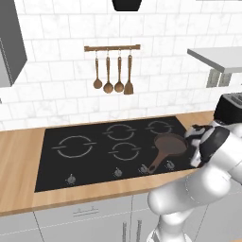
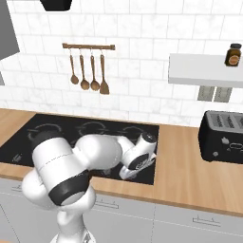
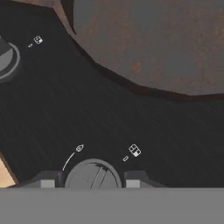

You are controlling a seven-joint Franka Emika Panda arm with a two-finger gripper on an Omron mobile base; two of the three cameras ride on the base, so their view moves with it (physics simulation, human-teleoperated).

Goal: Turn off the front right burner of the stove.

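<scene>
A wooden counter (image 1: 19,160) holds the stove (image 1: 85,165). A skillet (image 1: 169,146) covers the front right burner. The gripper (image 3: 92,180) straddles a knob (image 3: 92,174); contact unclear.

A brown skillet (image 1: 168,145), four hanging wooden utensils (image 1: 112,74), a black toaster (image 2: 223,136), a shelf jar (image 2: 233,54).

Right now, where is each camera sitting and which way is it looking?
Left base view: behind the arm's left, facing the stove and skillet; arm at lower right.
Right base view: behind its right, facing the stove and toaster; arm at lower left.
Hand view: on the hand, facing a knob between the fingertips.
Shared: the stove.
</scene>
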